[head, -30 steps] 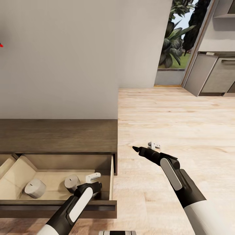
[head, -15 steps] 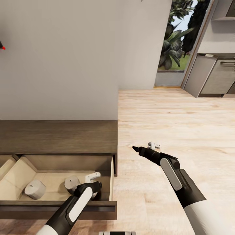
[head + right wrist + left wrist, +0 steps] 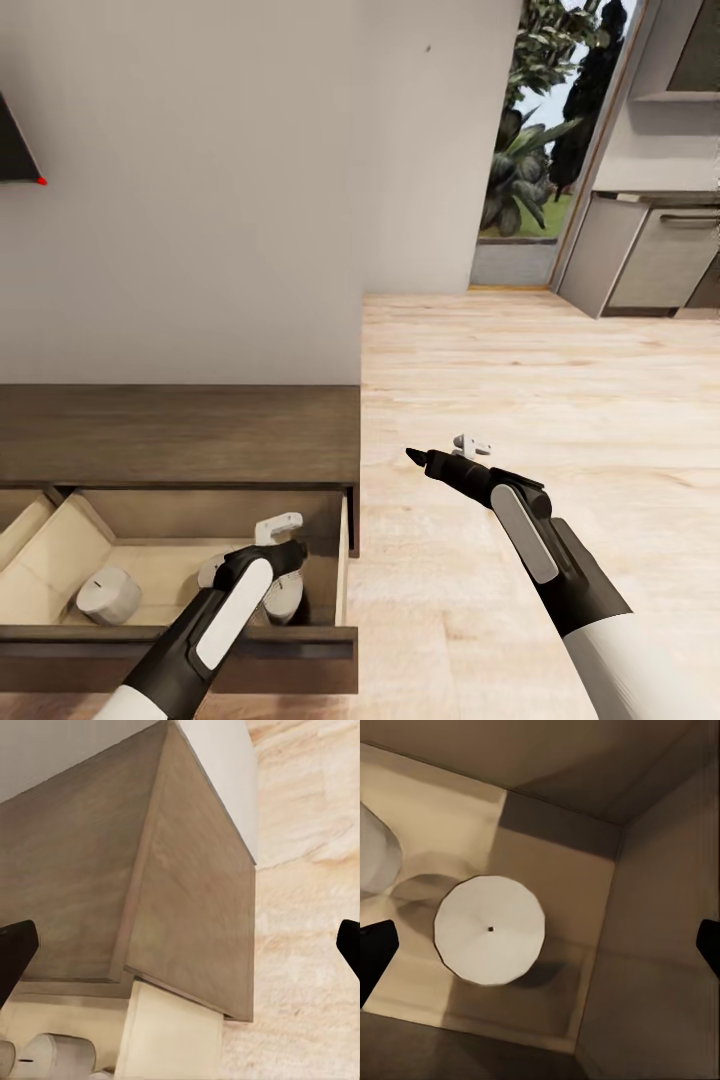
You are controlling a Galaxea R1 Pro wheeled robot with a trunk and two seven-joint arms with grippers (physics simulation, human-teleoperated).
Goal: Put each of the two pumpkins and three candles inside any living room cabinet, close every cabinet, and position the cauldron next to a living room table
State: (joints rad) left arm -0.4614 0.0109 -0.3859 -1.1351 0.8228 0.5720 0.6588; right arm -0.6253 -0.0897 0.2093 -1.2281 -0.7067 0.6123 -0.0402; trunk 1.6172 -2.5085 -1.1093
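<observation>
Three candles (image 3: 108, 594) in the open cabinet (image 3: 180, 432) drawer; both grippers' jaws apart, empty; pumpkins, cauldron, closing pending.

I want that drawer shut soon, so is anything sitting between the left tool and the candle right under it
Nothing visible does. The left tool is open above the upright candle on the drawer floor, with clear space between them. Another candle lies off to the side, not in the path.
</observation>
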